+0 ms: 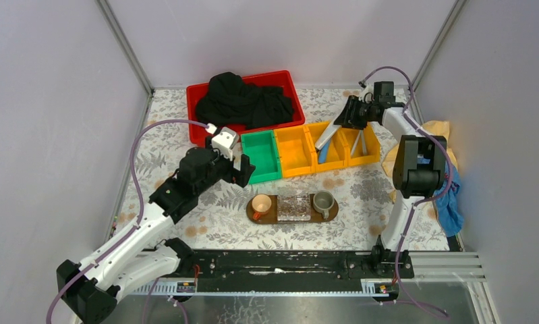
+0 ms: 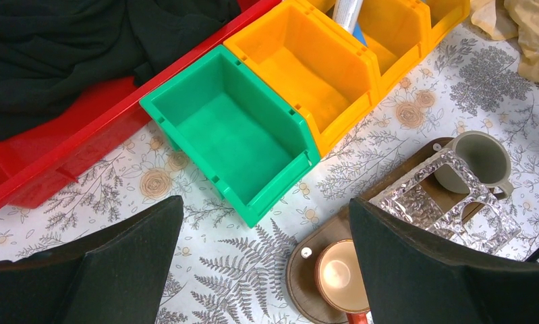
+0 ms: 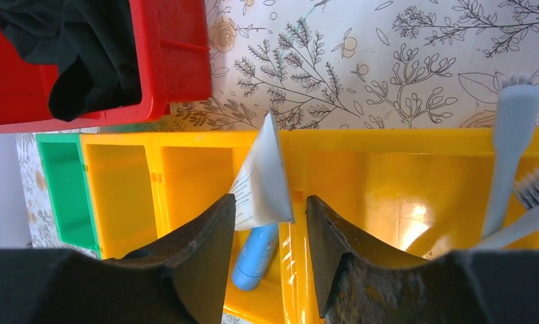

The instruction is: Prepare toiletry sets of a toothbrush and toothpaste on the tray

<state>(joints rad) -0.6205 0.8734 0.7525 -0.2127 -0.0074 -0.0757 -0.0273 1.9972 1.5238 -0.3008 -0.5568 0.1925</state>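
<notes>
The right gripper (image 3: 270,200) was closing around the silvery-white flat toothpaste tube (image 3: 262,169), which stood slanting in a yellow plastic bin (image 3: 388,182), its long axis pointing near-left. The dark-brown oval wooden tray (image 1: 278,217) lay well apart on its near side; the left gripper (image 2: 265,202), fingers spread, hovered closer to it.

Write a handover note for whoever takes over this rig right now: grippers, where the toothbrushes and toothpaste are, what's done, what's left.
Left gripper: open, empty, by the green bin.
Right gripper: jaws bracket the silvery-white toothpaste standing in a yellow bin; firm grip unclear.
Blue toothpaste: lying below it.
Toothbrushes: neighbouring yellow bin.
Tray: holds two cups and a clear box, no toiletries.
Done: nothing delivered.
Left: both sets.
</notes>
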